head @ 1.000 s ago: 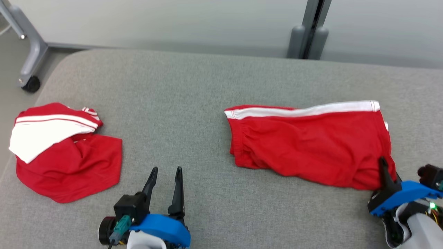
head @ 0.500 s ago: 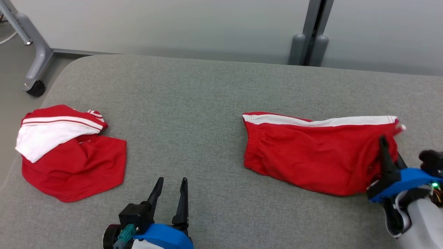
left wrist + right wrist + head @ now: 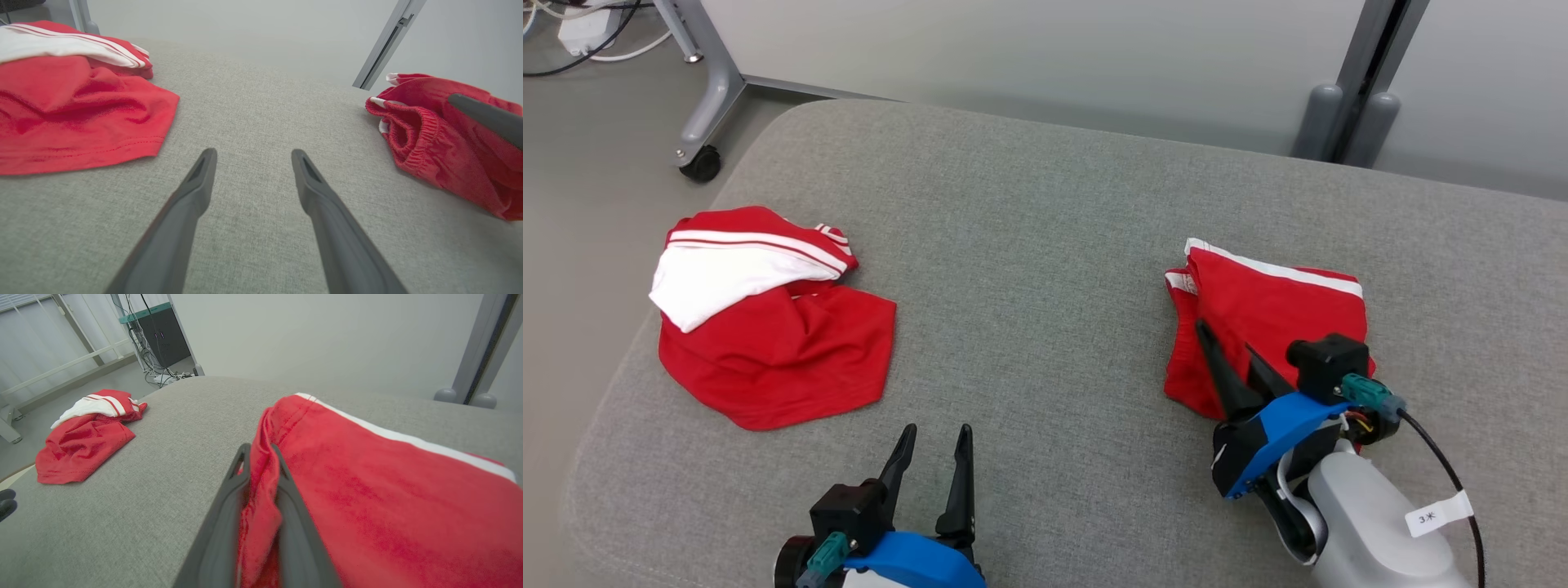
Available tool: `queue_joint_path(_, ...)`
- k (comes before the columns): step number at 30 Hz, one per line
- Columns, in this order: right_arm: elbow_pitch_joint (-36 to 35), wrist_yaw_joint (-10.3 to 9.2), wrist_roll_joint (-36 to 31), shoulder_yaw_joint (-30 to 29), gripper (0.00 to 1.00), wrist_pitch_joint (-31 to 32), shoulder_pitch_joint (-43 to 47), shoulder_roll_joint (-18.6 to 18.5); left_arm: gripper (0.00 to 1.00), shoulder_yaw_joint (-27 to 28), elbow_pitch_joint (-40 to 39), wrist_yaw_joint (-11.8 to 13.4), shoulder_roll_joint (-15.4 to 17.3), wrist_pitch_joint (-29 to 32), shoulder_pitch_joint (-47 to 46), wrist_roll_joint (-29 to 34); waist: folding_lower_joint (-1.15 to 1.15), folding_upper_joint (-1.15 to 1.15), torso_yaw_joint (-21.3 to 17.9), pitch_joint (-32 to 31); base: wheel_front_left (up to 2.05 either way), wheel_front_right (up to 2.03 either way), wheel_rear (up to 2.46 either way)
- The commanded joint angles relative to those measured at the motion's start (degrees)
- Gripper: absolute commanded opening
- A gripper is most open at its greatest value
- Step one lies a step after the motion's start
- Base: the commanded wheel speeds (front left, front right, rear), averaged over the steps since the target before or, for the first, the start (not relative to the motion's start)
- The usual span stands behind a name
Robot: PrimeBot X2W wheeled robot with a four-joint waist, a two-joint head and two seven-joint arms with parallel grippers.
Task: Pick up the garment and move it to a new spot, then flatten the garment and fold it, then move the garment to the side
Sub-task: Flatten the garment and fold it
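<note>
Rightward on cushion (image 3: 1029, 245), red shorts (image 3: 1274, 310) seemingly crosswise, waistband (image 3: 421, 136) leftward, right fingers (image 3: 1218, 374) pinching them, left fingers (image 3: 961, 478) spread

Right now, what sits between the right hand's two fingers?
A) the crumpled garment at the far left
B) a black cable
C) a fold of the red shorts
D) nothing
C: in the right wrist view, a fold of the red shorts is pinched between the right hand and its two dark fingers.
</note>
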Motion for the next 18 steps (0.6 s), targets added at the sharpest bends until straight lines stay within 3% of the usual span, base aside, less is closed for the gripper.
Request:
queue_joint_path(1,0.3,0.00,0.0,0.6,1.00,-0.1,-1.0,0.6,1.00,0.2,0.1,0.2,0.0,0.0,0.3,0.1,0.00,0.00,0.5,0.3,0.00,0.00,0.00)
queue_joint_path(10,-4.0,0.00,1.5,3.0,1.00,0.0,1.8,0.9,1.00,2.6,-0.3,0.5,0.0,0.0,-0.6,2.5,0.00,0.00,-3.2,-0.6,0.00,0.00,0.00)
queue_joint_path(14,-7.3,0.00,-0.3,-1.6,1.00,0.0,4.3,-0.4,1.00,3.5,-0.5,1.1,0.0,0.0,-1.7,4.4,0.00,0.00,-6.0,-1.0,0.00,0.00,0.00)
queue_joint_path(18,-9.2,0.00,-3.7,-9.8,1.00,0.0,7.0,-0.5,1.00,4.6,-0.8,1.8,0.0,0.0,-2.6,6.7,0.00,0.00,-8.6,-1.3,0.00,0.00,0.00)
